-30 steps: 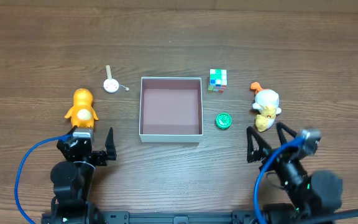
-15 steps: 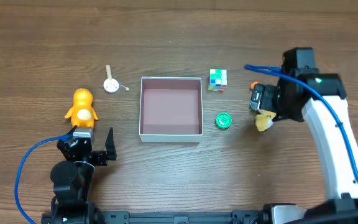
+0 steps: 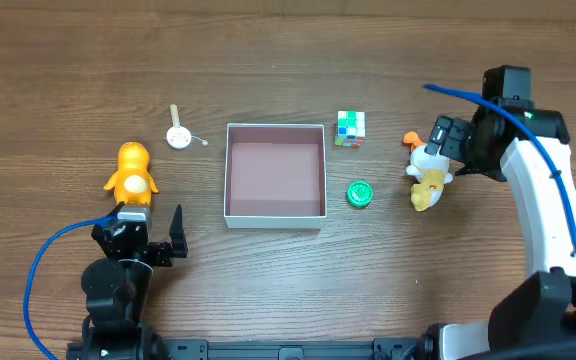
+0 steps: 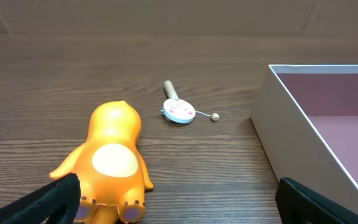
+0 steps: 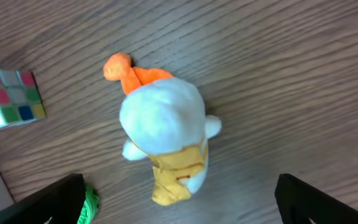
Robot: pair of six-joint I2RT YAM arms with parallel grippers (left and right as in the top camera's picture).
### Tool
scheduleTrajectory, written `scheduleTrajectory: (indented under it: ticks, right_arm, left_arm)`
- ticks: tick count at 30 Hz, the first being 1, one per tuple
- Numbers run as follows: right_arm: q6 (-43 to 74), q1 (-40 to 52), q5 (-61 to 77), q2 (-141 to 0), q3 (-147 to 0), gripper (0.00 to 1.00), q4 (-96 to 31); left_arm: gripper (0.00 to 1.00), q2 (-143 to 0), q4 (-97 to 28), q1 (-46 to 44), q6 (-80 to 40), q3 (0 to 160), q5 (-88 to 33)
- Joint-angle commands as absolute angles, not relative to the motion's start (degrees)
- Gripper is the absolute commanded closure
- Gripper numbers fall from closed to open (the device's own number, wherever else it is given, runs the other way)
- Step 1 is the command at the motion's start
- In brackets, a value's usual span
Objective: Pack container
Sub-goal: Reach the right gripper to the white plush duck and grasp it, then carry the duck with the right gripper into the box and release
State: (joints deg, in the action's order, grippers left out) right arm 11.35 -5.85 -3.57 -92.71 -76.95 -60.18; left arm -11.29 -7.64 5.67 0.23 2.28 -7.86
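1. A brown wooden bench (image 3: 288, 60) seen from above, with two robot arms reaching in from the lower edge of the frame.
2. The container (image 3: 275, 170), a square shallow box with thin white walls and a dusky pink floor, sits at the centre of the overhead frame with nothing in it.
3. The left fingers (image 4: 55, 199) are in the lower left of the overhead frame, spread wide and gripping nothing. In the left wrist view they fill the two bottom corners.
4. An orange figure (image 3: 132, 170) lies on the bench just above the left fingers in the overhead frame, left of the container and apart from it. Whether one finger touches it is unclear.
5. A small white disc on a stick (image 3: 178, 135) lies in the upper left area, between the orange figure and the container's top left corner.
6. The right fingers (image 5: 58, 199) are spread wide. In the right wrist view they fill the two bottom corners, with a white plush toy (image 5: 163, 118) lying between and above them, and there is a clear gap on each side of it. They grip nothing.
7. The plush toy has an orange tip and a yellow lower part. It lies right of centre in the overhead frame, well apart from the container.
8. A multicoloured cube (image 3: 349, 128) sits just right of the container's top right corner.
9. A green round piece (image 3: 359, 193) lies near the container's right wall, between it and the plush toy.
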Motion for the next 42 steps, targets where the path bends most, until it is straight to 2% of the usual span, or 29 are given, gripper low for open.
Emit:
scheduleTrajectory:
  ticks: [1, 9, 24, 26, 27, 28, 29, 31, 33, 34, 37, 40, 42]
  right_arm:
    - [11.7, -5.7, -2.2, -96.5, -78.6, 0.0, -58.3]
    - [11.7, -5.8, -2.2, -103.9, -78.5, 0.0, -53.7]
    - [7.2, -5.8, 1.0, -111.7, -76.9, 0.0, -53.6]
    - [7.2, -5.8, 1.0, -111.7, -76.9, 0.14, -53.6]
    - [7.2, -5.7, 1.0, -111.7, -76.9, 0.3, -53.6]
    - [7.3, -5.8, 1.0, -111.7, -76.9, 0.37, -53.6]
    - [7.4, -5.7, 1.0, -111.7, -77.0, 0.51, -53.6]
    - [7.5, -5.7, 1.0, -111.7, -77.0, 0.6, -53.6]
    - [7.7, -5.7, 1.0, -111.7, -77.7, 0.62, -54.6]
    - [7.7, -5.7, 1.2, -111.7, -79.6, 0.68, -56.8]
    - [7.7, -5.7, 2.1, -111.5, -88.6, 0.76, -65.6]
    - [7.7, -4.9, 8.1, -111.3, -101.2, 0.8, -76.0]
    - [7.6, -1.2, 9.3, -110.6, -109.1, 0.8, -82.0]
  left_arm:
    - [0.0, -11.2, -7.4, 6.0, 1.3, 2.0, -7.4]
    - [0.0, -11.2, -7.4, 6.0, 1.3, 2.0, -7.5]
    - [0.0, -11.2, -7.4, 6.0, 1.3, 2.0, -7.4]
    - [0.0, -11.2, -7.4, 6.0, 1.3, 2.0, -7.4]
    - [0.0, -11.2, -7.4, 6.0, 1.3, 2.0, -7.4]
    - [0.0, -11.2, -7.4, 6.0, 1.3, 2.0, -7.4]
    - [0.0, -11.2, -7.4, 6.0, 1.3, 2.0, -7.4]
    - [0.0, -11.2, -7.4, 6.0, 1.3, 2.0, -7.4]
    - [0.0, -11.2, -7.4, 6.0, 1.3, 2.0, -7.4]
    - [0.0, -11.2, -7.4, 6.0, 1.3, 2.0, -7.4]
    - [0.0, -11.2, -7.4, 6.0, 1.3, 2.0, -7.4]
    - [0.0, -11.2, -7.4, 6.0, 1.3, 2.0, -7.4]
    - [0.0, -11.2, -7.4, 6.0, 1.3, 2.0, -7.4]
